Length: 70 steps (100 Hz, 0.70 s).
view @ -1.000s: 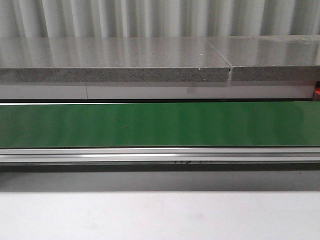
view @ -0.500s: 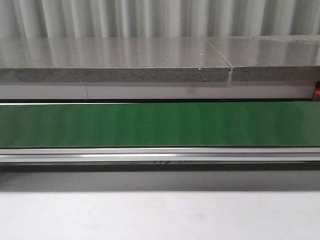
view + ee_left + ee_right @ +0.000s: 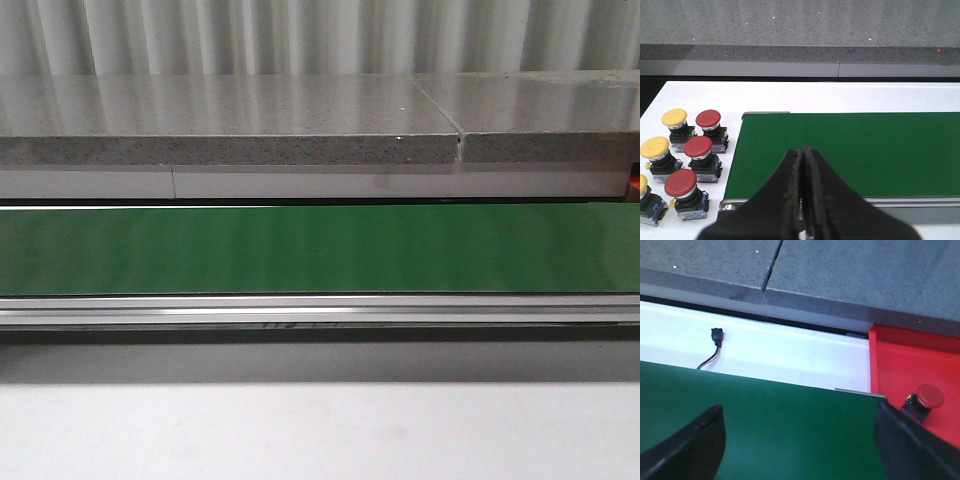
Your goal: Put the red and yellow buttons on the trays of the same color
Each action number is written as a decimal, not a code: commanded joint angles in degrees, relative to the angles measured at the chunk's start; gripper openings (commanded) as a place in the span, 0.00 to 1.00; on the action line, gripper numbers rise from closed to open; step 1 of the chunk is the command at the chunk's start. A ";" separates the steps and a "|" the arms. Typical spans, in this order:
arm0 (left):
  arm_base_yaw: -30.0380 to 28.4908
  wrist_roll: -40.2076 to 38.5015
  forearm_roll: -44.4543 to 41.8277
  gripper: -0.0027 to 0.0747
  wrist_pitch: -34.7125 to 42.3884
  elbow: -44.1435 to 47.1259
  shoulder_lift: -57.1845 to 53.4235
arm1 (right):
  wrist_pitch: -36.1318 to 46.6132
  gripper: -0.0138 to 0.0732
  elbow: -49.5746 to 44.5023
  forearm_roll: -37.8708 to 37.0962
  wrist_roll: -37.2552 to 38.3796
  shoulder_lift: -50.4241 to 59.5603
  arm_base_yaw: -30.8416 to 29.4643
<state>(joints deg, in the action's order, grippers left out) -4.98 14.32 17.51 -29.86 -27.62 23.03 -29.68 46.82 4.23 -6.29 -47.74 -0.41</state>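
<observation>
Green belt: bare across the whole front view, as in the two earlier pictures; only a faint dark mark on the metal rail below it has crept leftward, so the belt appears to be running. No button has come into the shared stretch yet.

Left end effector: fingers pressed together, holding nothing, poised over the belt's near end.

Supply of buttons: three red and three yellow on the white counter, just beside the belt's end, untouched.

Right end effector: spread wide, empty, above the belt.

Red tray: one red button already in it. Yellow tray: not in view.

Judgement: sorting barely begun; six buttons left.
</observation>
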 commanded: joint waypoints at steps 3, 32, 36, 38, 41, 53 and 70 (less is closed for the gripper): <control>0.45 0.10 1.10 0.01 4.22 -1.45 0.51 | 5.12 0.82 -1.79 0.17 -0.70 5.31 0.19; 0.45 0.10 1.10 0.01 4.22 -1.45 0.51 | 6.58 0.26 -7.53 0.12 -0.70 12.21 0.19; 0.45 0.10 1.10 0.01 4.22 -1.45 0.51 | 6.51 0.17 -7.64 0.12 -0.70 12.21 0.19; 0.45 0.10 1.10 0.01 4.22 -1.45 0.51 | 6.35 0.13 -7.64 0.12 -0.70 12.21 0.19; 0.45 0.10 1.10 0.01 4.22 -1.45 0.51 | 6.13 0.07 -7.64 0.12 -0.70 12.21 0.19; 0.45 0.10 1.10 0.01 4.22 -1.45 0.51 | 6.14 0.08 -7.64 0.17 -0.70 12.21 0.19; 0.45 0.10 1.10 0.01 4.22 -1.45 0.51 | 6.14 0.08 -7.64 0.17 -0.70 12.21 0.19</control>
<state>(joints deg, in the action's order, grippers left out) -4.98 14.32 17.51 -29.86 -27.62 23.03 -28.11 37.69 4.23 -6.51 -35.75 -0.29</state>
